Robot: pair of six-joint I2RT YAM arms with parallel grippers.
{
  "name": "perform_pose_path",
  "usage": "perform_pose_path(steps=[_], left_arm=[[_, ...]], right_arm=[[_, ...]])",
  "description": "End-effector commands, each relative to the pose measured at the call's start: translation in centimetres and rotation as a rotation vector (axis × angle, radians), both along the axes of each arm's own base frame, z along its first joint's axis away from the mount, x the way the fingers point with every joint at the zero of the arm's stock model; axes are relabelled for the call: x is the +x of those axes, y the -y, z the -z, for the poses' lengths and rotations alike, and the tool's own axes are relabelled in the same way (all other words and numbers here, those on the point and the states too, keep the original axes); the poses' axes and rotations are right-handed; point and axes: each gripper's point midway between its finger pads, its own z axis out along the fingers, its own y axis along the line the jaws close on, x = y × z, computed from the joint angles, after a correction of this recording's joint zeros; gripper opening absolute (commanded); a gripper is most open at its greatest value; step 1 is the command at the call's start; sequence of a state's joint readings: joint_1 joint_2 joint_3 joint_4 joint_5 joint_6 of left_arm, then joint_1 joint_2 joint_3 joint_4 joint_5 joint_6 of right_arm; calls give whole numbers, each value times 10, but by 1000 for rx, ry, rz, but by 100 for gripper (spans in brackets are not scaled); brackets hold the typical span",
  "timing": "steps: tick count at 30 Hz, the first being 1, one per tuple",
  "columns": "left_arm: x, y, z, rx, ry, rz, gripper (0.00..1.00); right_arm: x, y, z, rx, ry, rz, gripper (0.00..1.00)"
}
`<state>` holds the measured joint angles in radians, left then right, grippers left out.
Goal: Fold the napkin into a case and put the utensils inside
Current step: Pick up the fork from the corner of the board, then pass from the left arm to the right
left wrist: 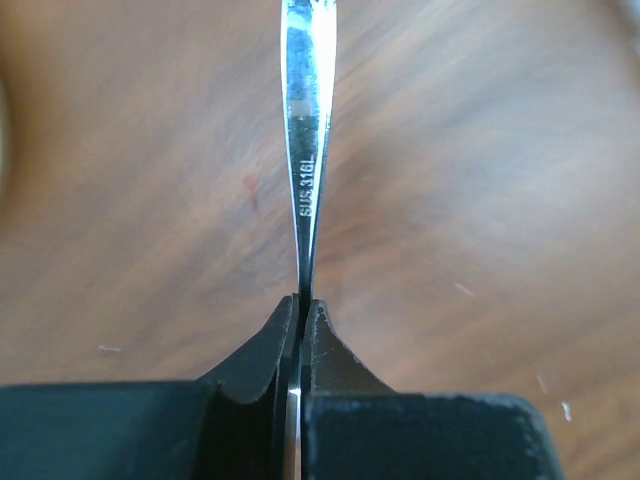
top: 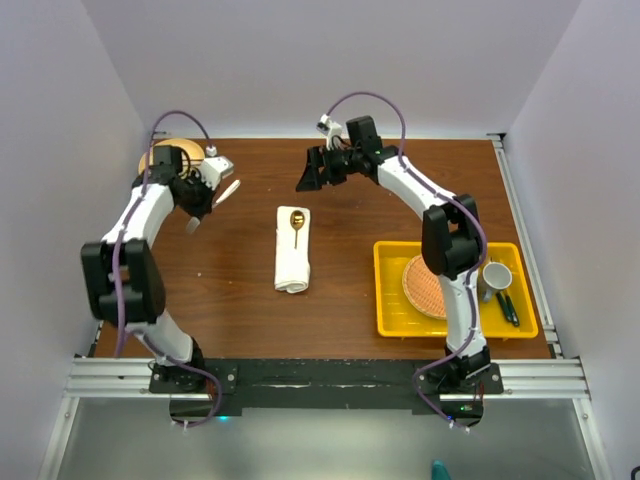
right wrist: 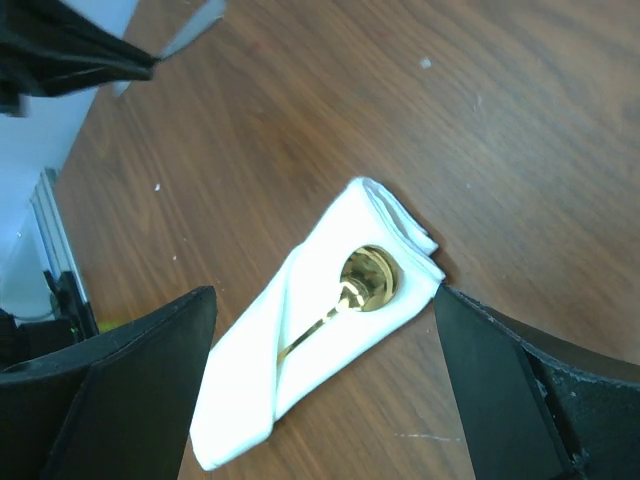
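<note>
The top camera looks down on the whole table (top: pixel 230 300); the wrist cameras sit close. The napkin (top: pixel 292 262) under the right claw (right wrist: pixel 322 293) shows in two views.

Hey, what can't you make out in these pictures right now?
Left wrist view: the utensil shut in the left gripper runs off the top edge, so its head is unseen.
Right wrist view: the spoon handle's end is hidden inside the napkin.
Top view: the right arm covers part of the woven mat.
</note>
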<state>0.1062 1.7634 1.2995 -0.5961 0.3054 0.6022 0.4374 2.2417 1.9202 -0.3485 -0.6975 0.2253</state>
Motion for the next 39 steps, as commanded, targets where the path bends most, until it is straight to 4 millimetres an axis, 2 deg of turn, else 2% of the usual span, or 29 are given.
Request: perform_pose_path(steps=[1, 2, 3, 4, 5, 6, 7, 8, 9, 10, 11, 12, 14, 15, 17, 20, 23, 27, 30, 31, 34, 37, 38, 39], left_arm=[[-17, 62, -101, -50, 299, 491, 0], [-23, 71, -106, -84, 283, 515, 0], [-39, 87, -102, -190, 203, 540, 0], [-37, 95, -118, -243, 195, 533, 0], [-40, 102, -121, -303, 159, 519, 0], [-51, 113, -115, -411, 60, 506, 0], [-52, 122, -124, -461, 29, 492, 0], [-56, 128, -124, -502, -15, 485, 0], [-63, 137, -118, -555, -105, 457, 0], [-63, 138, -119, -567, -127, 436, 0], [-66, 149, -116, -573, -165, 436, 0], [-69, 155, -115, -587, -204, 399, 0], [-72, 161, -113, -594, -241, 369, 0], [-74, 167, -115, -591, -263, 352, 0], [-77, 171, -111, -574, -299, 327, 0], [-85, 183, -117, -585, -347, 314, 0], [-94, 195, -122, -553, -352, 340, 0], [-111, 212, -126, -527, -359, 377, 0], [-119, 217, -124, -479, -354, 406, 0], [-120, 218, -126, -477, -347, 406, 0], [-120, 220, -128, -474, -335, 402, 0], [-119, 222, -132, -481, -322, 407, 0], [-116, 222, -135, -487, -306, 409, 0], [-113, 222, -139, -488, -285, 404, 13]], right_arm=[[-14, 3, -102, 39, 316, -147, 95], [-17, 2, -109, 18, 386, -177, 95], [-19, 5, -108, -30, 496, -229, 96], [-27, 10, -136, -40, 615, -239, 96], [-29, 10, -144, -53, 699, -247, 95], [-28, 15, -136, -98, 837, -279, 95], [-32, 19, -142, -121, 930, -300, 94], [-48, 20, -168, -128, 1057, -324, 92], [-53, 22, -157, -186, 1175, -391, 91], [-63, 20, -158, -202, 1241, -439, 90], [-81, 15, -167, -209, 1316, -493, 85], [-91, 15, -150, -268, 1376, -604, 84], [-113, 3, -149, -296, 1464, -693, 81], [-117, 4, -135, -353, 1505, -762, 79], [-128, -5, -123, -371, 1528, -839, 77], [-139, -6, -98, -427, 1536, -958, 77], [-135, -12, -94, -455, 1597, -967, 77], [-142, -18, -84, -451, 1564, -1019, 72], [-145, -19, -72, -478, 1575, -1055, 63], [-145, -20, -70, -484, 1571, -1063, 56], [-146, -18, -58, -508, 1545, -1094, 45], [-145, -15, -50, -533, 1536, -1097, 8], [-143, -17, -51, -525, 1522, -1065, 0], [-141, -17, -54, -521, 1512, -1038, 0]])
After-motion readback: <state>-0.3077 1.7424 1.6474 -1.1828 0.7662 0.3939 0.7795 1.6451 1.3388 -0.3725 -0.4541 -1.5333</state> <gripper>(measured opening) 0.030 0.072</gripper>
